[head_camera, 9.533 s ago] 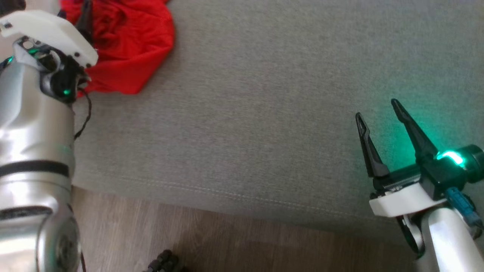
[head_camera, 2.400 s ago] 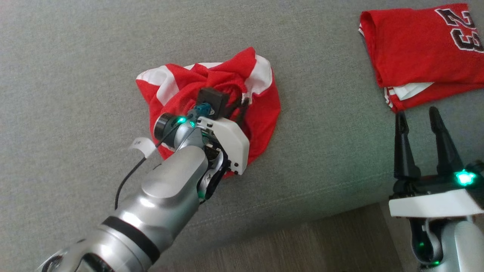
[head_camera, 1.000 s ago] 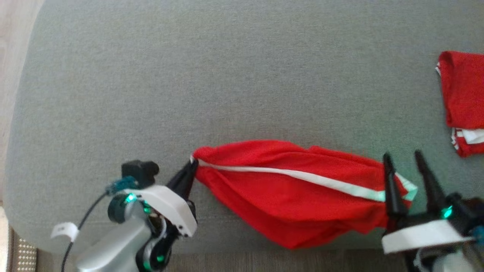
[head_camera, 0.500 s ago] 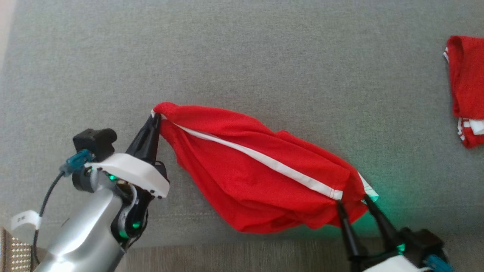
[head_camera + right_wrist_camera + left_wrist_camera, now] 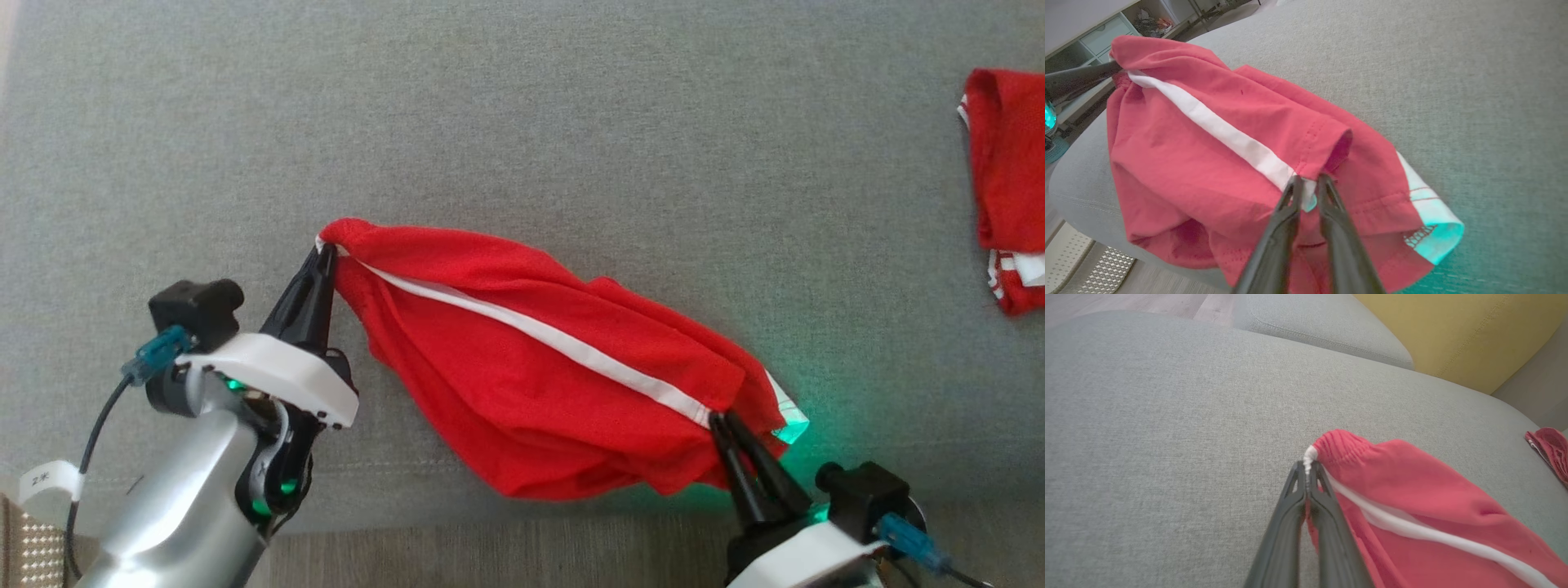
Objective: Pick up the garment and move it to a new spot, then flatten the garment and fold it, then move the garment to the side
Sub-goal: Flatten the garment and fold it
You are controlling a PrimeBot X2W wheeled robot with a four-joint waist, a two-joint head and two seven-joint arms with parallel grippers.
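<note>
Wood-grain floor [image 5: 506, 559] runs along the bottom edge of the head view, below the front of a grey fabric sofa cushion [image 5: 522, 122]. At the lower right, the right end effector [image 5: 718, 420] has its dark fingers drawn close on the hem of the red garment [image 5: 531, 392], just where the white stripe [image 5: 522, 327] ends. In the right wrist view the right end effector [image 5: 1306, 185] pinches that stripe end with a thin fold of cloth between the tips. At the lower left, the left end effector [image 5: 323, 251] is pressed together on the stripe's other end, at the gathered waistband corner. The garment stretches between the two, slanting from left of centre down to the lower right. Its slack lower part sags to the cushion's front edge. Beyond it the cushion lies bare. A folded red top [image 5: 1004, 163] with white trim lies well apart at the upper right edge. The left wrist view shows a yellow cushion [image 5: 1474, 330] at its upper right.
</note>
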